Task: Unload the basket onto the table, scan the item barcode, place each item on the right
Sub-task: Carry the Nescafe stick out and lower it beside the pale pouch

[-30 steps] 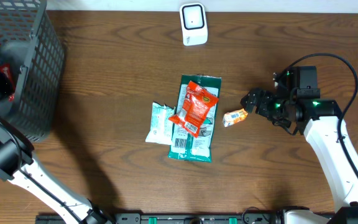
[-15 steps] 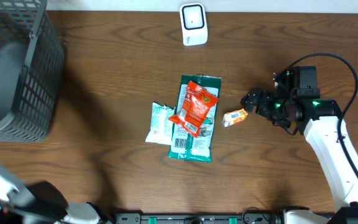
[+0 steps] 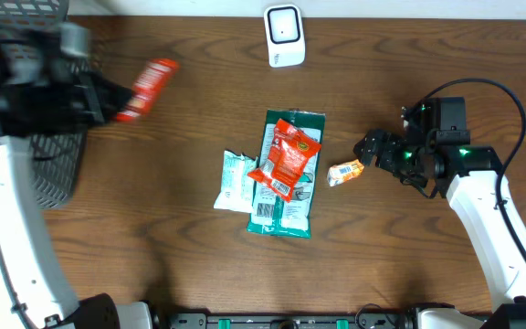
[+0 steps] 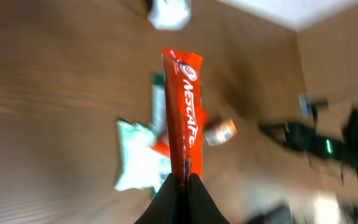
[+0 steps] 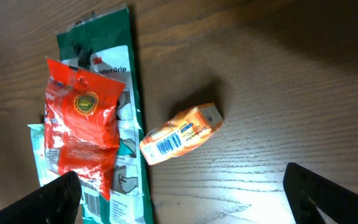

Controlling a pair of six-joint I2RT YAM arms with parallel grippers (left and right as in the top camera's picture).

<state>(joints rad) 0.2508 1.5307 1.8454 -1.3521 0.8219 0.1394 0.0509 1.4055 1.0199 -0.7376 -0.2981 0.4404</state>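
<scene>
My left gripper (image 3: pixel 106 102) is shut on the lower end of a long red Nescafé stick packet (image 3: pixel 147 88), holding it in the air over the table's left side, beside the basket. In the left wrist view the packet (image 4: pixel 183 106) rises straight up from my pinched jaws (image 4: pixel 184 182); no barcode shows on this face. The white scanner (image 3: pixel 283 37) stands at the table's back edge, blurred in the wrist view (image 4: pixel 168 12). My right gripper (image 3: pixel 370 151) is open and empty just right of a small orange packet (image 3: pixel 345 172), whose barcode faces up (image 5: pixel 180 134).
A dark mesh basket (image 3: pixel 55 169) stands at the far left behind my left arm. Mid-table lies a pile: a green 3M pack (image 3: pixel 286 206), a red-orange pouch (image 3: pixel 288 157) on top, and a pale mint packet (image 3: pixel 236 180) to its left.
My left arm came up out of the basket area and swung over the table with the red stick packet in its jaws. The right arm and the pile stayed still.
</scene>
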